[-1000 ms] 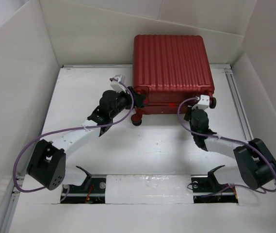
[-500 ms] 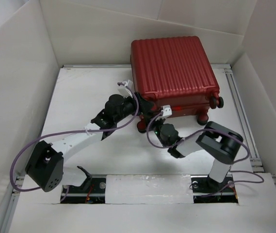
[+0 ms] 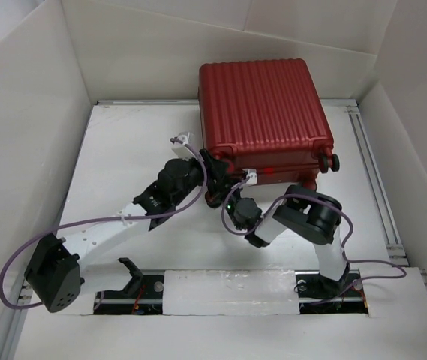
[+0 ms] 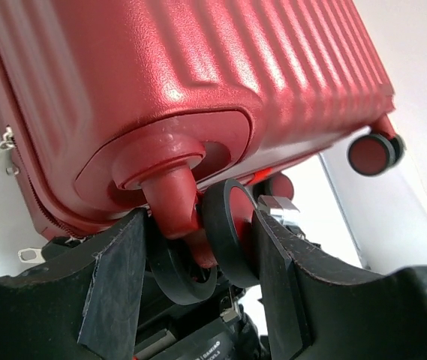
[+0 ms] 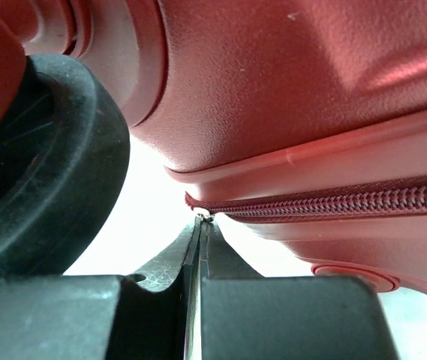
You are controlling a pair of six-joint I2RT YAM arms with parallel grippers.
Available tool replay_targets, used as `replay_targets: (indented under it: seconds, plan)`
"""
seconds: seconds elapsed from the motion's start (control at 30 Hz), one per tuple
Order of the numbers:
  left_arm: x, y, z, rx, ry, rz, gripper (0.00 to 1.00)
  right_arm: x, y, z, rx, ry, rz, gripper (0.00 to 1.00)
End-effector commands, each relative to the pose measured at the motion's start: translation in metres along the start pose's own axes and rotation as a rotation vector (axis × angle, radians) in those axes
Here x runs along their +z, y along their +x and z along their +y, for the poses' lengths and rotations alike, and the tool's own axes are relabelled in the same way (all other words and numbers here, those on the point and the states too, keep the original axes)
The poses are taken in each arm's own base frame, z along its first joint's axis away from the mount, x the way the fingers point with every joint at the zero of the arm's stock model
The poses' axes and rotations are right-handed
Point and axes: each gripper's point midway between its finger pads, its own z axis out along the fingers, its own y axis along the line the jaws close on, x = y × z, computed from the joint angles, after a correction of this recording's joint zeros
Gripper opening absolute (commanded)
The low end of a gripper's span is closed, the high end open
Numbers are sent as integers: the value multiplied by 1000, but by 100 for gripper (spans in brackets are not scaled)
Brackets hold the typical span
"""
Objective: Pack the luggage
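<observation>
A: Starting at the left gripper [image 4: 198,240]: half spread, fingers [image 4: 115,285] either side of the corner wheel [image 4: 228,229] and its red stem, clamped around both. Reads as an anchor, there to stop the case sliding or rolling off.

B: Over to the right gripper [image 5: 199,225]: pressed fully together, no gap at all, tips right up against the end of the zipper [image 5: 333,201]. Tiny metal glint at the tips. Maybe the pull tab, but too small to call.

A: Makes sense as a pairing. One side bracing, the other set to work the zip along the seam.

B: Moving outward now: the luggage [image 3: 262,105], lying flat at the far middle of the table [image 3: 138,142], ribbed shell up, wheels facing the arm bases. Shell halves together, no lining on show.

A: Seen from above, both claws crowded at the near-left corner of the case, just beside each other along the wheel edge. Right one tucked low under the seam, next to that same black wheel.

B: Hard to place in the task. Could be opening up for packing, could be closing after. Cannot tell which from a shut shell alone.

A: Worth flagging: such a thin pinch on such a small tab, easy to slip off. Also a real chance of the case swivelling on those casters without a firm left hold.
</observation>
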Motion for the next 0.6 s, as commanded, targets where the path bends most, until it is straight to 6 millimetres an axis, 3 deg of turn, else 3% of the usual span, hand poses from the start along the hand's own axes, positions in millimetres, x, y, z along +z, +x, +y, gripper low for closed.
replay_targets:
  seconds: [0.0,0.1,0.13,0.23,0.27,0.33,0.37,0.4,0.43,0.47,0.5,0.53,0.57]
  plan:
    - [-63,4,-174,-85,625,97,0,-18,40,86,72,-283,177,0]
    - [-64,8,-185,-98,637,109,0,-24,31,89,107,-278,155,0]
    - [-63,9,-188,-100,637,109,0,-30,32,76,93,-242,160,0]
    - [-65,13,-193,-116,630,107,0,-49,22,73,117,-208,149,0]
    - [-65,13,-193,-116,630,107,0,-63,26,58,93,-172,176,13]
    - [-62,6,-188,-125,593,76,0,-82,26,55,72,-134,216,35]
    - [-63,-2,-187,-109,574,47,0,-94,29,42,41,-92,238,43]
    - [-55,5,-172,-57,495,64,11,-99,17,49,44,-90,230,50]
    - [-53,-11,-168,-49,437,11,21,-110,28,34,-18,-33,288,50]
    - [-57,-18,-164,-33,410,-7,34,-118,28,35,-42,-8,294,52]
    - [-58,-17,-154,-4,365,4,52,-128,29,29,-68,20,319,53]
    - [-60,-23,-149,32,337,-15,79,-140,28,19,-123,69,362,56]
    - [-62,-33,-142,41,290,-49,86,-152,30,18,-163,83,388,58]
